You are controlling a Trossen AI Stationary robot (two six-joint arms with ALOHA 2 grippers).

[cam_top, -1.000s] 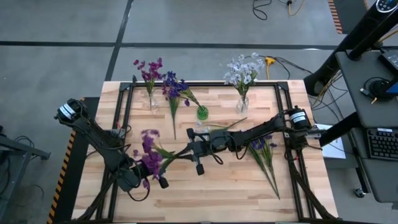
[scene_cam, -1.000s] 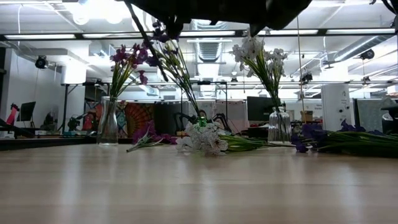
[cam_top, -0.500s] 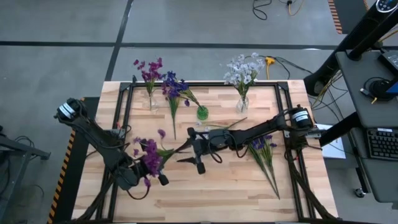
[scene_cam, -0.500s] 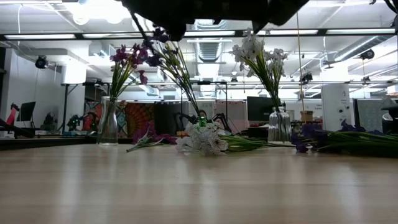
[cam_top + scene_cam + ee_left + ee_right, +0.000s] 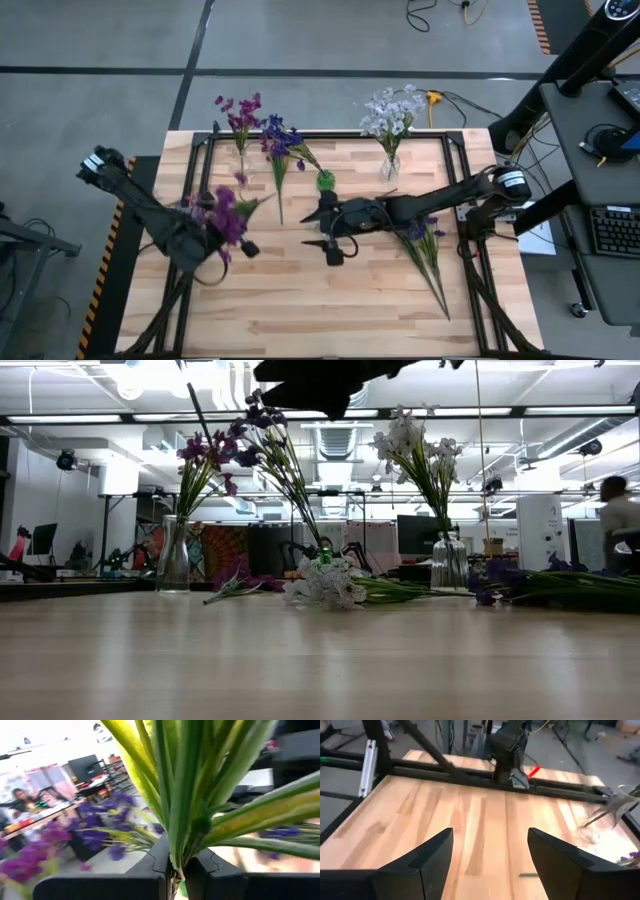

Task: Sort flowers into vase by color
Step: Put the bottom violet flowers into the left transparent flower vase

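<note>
Magenta blossoms of one flower sprig (image 5: 222, 212) sit in the left gripper (image 5: 243, 246), whose fingers (image 5: 150, 870) are closed tight on the green stem (image 5: 177, 820); it hangs above the desk (image 5: 300, 310) left of the green vase (image 5: 325, 181), close to the desk's left rail. That green vase, near the middle of the far edge, carries dark blue-violet flowers (image 5: 280, 140). Left of it a clear vase (image 5: 173, 555) holds magenta flowers (image 5: 240, 112), and right of it another clear vase (image 5: 389, 166) holds pale white-blue flowers (image 5: 391, 110). The right gripper (image 5: 331, 242) hovers just in front of the green vase with its fingers (image 5: 427, 860) partly open and nothing between them. Loose violet sprigs (image 5: 425, 250) lie on the desk to the right of the green vase, toward the right rail; a pale sprig (image 5: 325, 588) lies near the vase's foot. Bare light wood fills the near half of the desk in front of the green vase, bordered by a dark metal frame (image 5: 200, 170). Grey floor surrounds the desk; beyond it the low view shows a lit workshop room with a person (image 5: 618, 520) at the far right.
</note>
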